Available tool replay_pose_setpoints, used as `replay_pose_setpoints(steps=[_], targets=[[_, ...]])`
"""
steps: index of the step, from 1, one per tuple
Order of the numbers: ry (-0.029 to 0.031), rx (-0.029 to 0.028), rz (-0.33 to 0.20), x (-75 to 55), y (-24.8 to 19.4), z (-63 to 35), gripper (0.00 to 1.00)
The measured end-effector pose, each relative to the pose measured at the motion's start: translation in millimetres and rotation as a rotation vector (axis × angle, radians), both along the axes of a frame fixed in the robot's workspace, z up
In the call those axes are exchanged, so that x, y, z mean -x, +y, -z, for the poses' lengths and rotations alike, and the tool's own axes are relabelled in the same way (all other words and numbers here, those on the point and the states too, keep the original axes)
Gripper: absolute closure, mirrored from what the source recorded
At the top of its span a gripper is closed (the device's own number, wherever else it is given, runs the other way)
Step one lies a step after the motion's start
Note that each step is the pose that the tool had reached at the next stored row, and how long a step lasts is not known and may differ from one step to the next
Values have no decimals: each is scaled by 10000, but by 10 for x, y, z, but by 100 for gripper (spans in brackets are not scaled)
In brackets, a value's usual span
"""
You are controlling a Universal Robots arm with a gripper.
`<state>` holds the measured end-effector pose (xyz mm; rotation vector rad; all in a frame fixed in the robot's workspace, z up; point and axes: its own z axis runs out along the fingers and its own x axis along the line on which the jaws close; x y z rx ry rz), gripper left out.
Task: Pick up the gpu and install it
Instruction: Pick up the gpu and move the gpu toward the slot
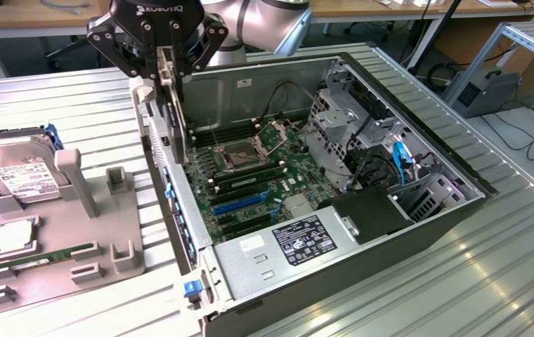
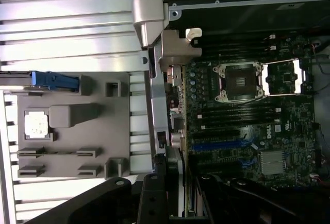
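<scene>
One gray holder tray (image 1: 89, 239) lies just outside the computer case (image 1: 370, 270), on the exterior view's left, carrying a hard drive (image 1: 14, 175), a processor chip (image 1: 14, 239) and a green RAM stick (image 1: 47, 258). Next, above the case's side wall nearest that tray, the gripper (image 1: 166, 67) has its fingers clamped on the upper end of the gpu (image 1: 175, 119). The card hangs upright and edge-on, its lower end down beside that wall. Inside the case lies the motherboard (image 1: 258, 182) with its open CPU socket (image 1: 245, 156). The card looks light, stiff and fragile. I judge its bare edges and metal bracket the safest hold, not the components.
</scene>
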<state>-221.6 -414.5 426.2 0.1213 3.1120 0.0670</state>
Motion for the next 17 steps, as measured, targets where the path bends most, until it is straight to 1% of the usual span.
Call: replay_pose_setpoints(steps=[17], targets=[[0, 0, 1, -114, 0, 0, 73]])
